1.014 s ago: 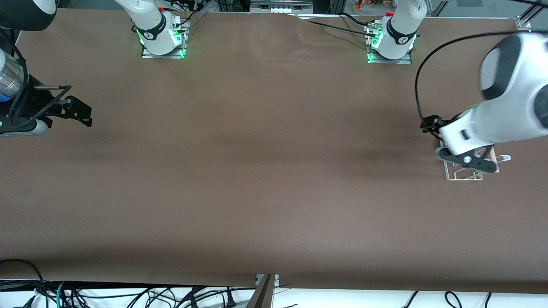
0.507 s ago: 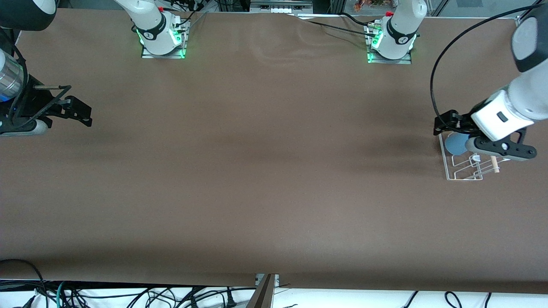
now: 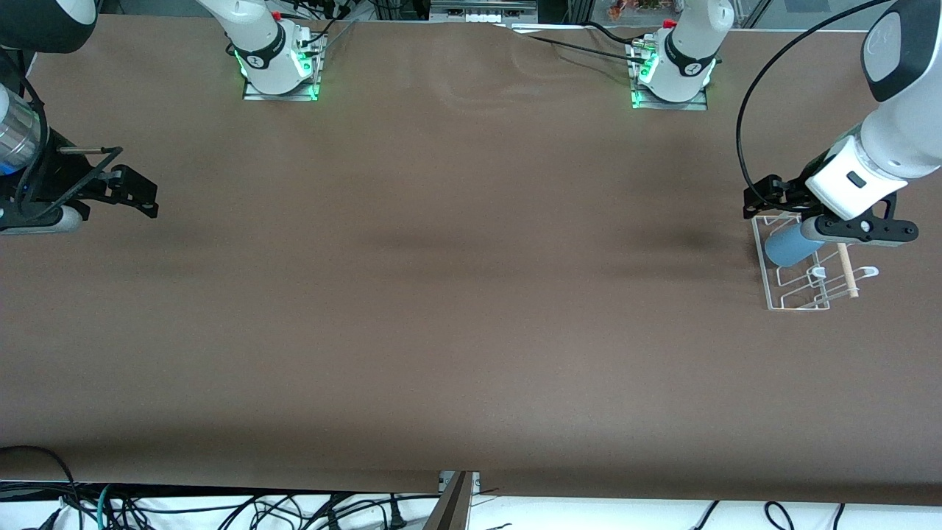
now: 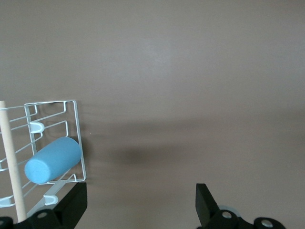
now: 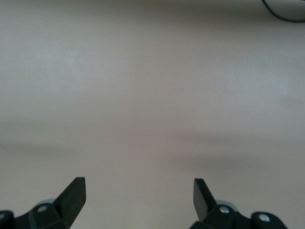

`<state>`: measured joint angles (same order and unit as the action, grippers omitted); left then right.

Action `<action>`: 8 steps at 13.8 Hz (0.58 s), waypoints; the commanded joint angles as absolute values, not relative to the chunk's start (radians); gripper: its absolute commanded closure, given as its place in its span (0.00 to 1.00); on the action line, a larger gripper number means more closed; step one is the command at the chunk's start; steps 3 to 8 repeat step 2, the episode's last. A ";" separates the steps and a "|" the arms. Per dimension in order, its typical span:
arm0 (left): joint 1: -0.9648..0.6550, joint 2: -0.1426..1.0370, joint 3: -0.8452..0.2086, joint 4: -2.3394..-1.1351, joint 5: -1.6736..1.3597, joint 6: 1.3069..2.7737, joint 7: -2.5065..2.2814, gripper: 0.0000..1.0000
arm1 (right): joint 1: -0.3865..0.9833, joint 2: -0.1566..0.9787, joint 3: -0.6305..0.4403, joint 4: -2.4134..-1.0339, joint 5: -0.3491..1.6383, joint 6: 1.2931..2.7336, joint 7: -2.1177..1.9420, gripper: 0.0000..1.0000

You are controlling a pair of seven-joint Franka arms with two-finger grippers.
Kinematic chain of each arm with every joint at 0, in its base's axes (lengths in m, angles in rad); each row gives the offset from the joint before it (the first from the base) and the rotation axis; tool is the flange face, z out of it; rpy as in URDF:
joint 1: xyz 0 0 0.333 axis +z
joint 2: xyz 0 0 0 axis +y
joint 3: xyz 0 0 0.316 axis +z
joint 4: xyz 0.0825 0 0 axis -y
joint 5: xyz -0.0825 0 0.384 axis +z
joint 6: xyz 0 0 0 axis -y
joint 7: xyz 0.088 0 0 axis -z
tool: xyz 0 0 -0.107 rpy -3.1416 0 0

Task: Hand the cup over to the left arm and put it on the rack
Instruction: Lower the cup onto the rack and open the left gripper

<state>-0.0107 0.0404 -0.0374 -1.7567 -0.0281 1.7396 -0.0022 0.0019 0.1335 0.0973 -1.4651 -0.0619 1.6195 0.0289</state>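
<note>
The small light-blue plastic cup (image 4: 51, 160) is seen lying on its side in the white wire rack (image 3: 798, 297), just beneath the left gripper (image 4: 138, 202), spread wide and empty, while the right gripper (image 5: 138, 195) is held wide open, empty, waiting over bare table.

A wide brown matte surface (image 3: 456, 294) fills the front view, faintly rippled near its top edge, with a tangle of black cables (image 3: 221, 508) along its lower edge on the white floor and a narrow wooden strip (image 3: 450, 500) at mid-edge.
</note>
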 commanded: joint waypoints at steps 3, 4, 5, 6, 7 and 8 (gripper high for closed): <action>-0.034 0.018 -0.008 -1.786 -0.051 1.763 -0.003 0.00 | -0.015 0.132 0.118 -1.454 -0.075 1.615 0.015 0.00; -0.034 0.018 -0.008 -1.786 -0.051 1.763 -0.003 0.00 | -0.015 0.132 0.118 -1.454 -0.075 1.615 0.015 0.00; -0.034 0.018 -0.008 -1.786 -0.051 1.763 -0.003 0.00 | -0.015 0.132 0.118 -1.454 -0.075 1.615 0.015 0.00; -0.034 0.018 -0.008 -1.786 -0.051 1.763 -0.003 0.00 | -0.015 0.132 0.118 -1.454 -0.075 1.615 0.015 0.00; -0.034 0.018 -0.008 -1.786 -0.051 1.763 -0.003 0.00 | -0.015 0.132 0.118 -1.454 -0.075 1.615 0.015 0.00; -0.034 0.018 -0.008 -1.786 -0.051 1.763 -0.003 0.00 | -0.015 0.132 0.118 -1.454 -0.075 1.615 0.015 0.00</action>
